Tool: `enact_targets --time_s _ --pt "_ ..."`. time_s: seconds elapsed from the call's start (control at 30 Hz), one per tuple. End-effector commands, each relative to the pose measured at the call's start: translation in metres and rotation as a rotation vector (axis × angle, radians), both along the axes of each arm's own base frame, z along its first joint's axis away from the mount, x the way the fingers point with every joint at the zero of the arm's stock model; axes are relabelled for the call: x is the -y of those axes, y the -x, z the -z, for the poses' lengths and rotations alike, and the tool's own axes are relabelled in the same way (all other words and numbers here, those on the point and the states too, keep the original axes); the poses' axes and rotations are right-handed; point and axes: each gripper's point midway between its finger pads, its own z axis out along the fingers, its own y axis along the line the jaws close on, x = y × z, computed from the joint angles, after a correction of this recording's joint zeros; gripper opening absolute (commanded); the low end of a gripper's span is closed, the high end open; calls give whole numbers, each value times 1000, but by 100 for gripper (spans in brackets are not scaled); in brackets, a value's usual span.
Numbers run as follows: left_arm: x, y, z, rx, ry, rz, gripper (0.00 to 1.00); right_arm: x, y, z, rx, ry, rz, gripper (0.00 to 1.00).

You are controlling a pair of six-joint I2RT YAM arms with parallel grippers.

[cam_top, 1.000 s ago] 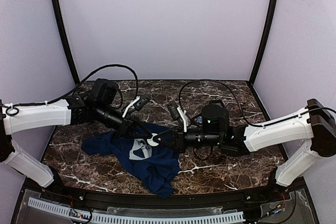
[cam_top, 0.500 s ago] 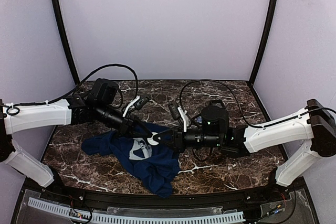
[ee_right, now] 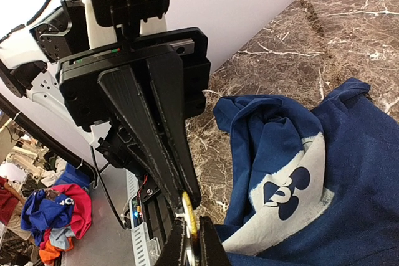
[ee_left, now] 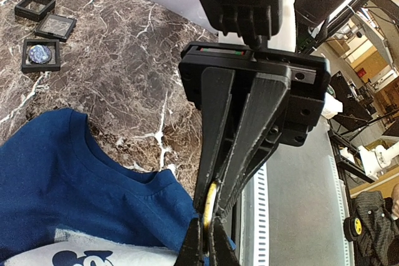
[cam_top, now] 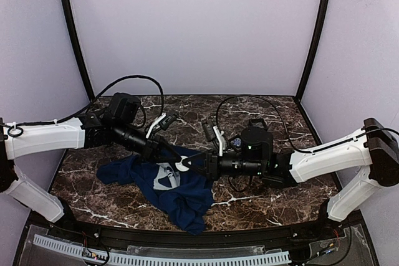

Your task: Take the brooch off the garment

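brooch: thin gold-edged sliver point(ee_right: 187, 211), edge-on, sitting right where both tips meet over the garment point(cam_top: 181, 197)
left gripper point(ee_right: 185, 199): narrow, pinching it
right gripper point(ee_left: 209, 211): same deal, nose-to-nose, equally near

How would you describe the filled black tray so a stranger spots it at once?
On the marble table, past the navy T-shirt's collar, three small black square trays sit in a cluster. It is the tray nearest the shirt, the only one holding a bluish-silvery glinting piece.
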Motion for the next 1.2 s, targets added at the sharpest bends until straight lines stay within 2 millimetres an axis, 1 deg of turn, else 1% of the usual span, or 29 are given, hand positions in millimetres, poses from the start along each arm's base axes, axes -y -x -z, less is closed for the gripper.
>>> enact_targets --time_s 0.0,0.2,0.4,0.63,0.77,0.83,0.93,1.0,1.07,1.17 --pt "2 28 -9 -41 32 109 1 16 -37 -31 34 -109 195 6" --pt "2 28 -10 -38 33 108 1 16 -38 -37 34 -132 199 9" --pt "2 26 -8 -30 23 99 1 17 -33 -46 49 -141 171 17" --pt "1 25 -10 -15 24 90 1 22 -27 -54 71 -128 148 32" --pt "0 25 -14 -5 32 87 1 27 -19 -42 66 -72 123 40" --pt "0 25 -16 -1 36 86 1 28 -10 -34 63 -50 77 49" --pt "-1 25 -17 5 38 82 1 28 6 -24 44 -21 -3 54" --pt "-1 24 -18 9 38 76 1 28 15 -21 33 -12 -46 56" --pt "-1 23 -18 13 37 71 1 26 22 -17 24 -1 -76 57" --pt "-1 23 -18 14 39 70 1 22 30 -13 15 -1 -119 62"
